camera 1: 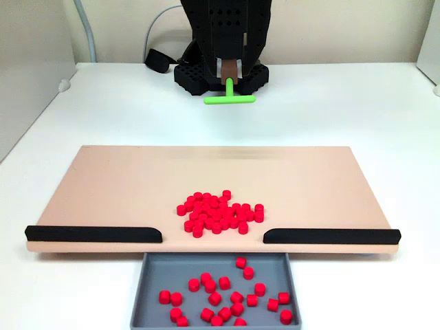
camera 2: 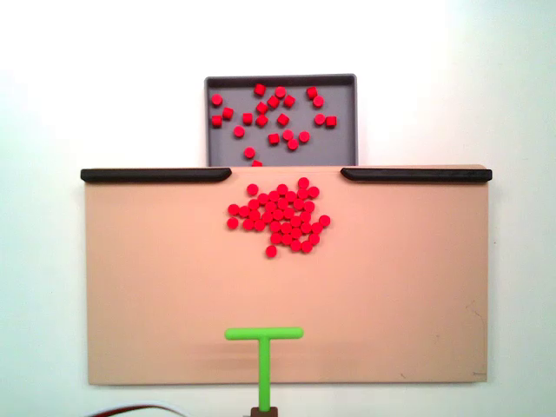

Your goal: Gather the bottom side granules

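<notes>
granules (camera 1: 220,213) clustered mid-board on tan board (camera 1: 110,185), just before gap between black rails (camera 1: 93,234) | more lying loose in grey tray (camera 2: 213,148) beyond gap | gripper (camera 1: 229,74) raised near arm base, pinching stem of green T-stick (camera 2: 263,347) (crossbar well apart from cluster)

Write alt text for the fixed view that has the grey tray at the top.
A cluster of red granules lies on a tan board, just below the gap between two black rails. More granules sit scattered in the grey tray beyond the gap, and a green T-shaped stick stands at the board's near edge.
</notes>
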You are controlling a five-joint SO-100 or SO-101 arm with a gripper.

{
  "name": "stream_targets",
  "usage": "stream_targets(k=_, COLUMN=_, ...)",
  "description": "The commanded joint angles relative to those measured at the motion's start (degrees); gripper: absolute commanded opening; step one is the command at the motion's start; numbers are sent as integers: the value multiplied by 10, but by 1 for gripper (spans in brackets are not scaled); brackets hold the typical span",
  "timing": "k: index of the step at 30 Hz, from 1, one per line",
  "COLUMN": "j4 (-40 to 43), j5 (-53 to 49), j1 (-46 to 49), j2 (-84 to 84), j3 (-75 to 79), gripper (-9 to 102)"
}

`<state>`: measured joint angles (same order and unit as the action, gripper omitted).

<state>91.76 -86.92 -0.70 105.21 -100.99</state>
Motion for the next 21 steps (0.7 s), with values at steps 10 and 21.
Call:
stream_targets(k=10, j4=-1, j5=-2, j1=4, j2=-5, j3=20, gripper=0)
stream_targets(k=21, j4=-2, j5=-18, j1=10, j2=4, j3=21, gripper=0)
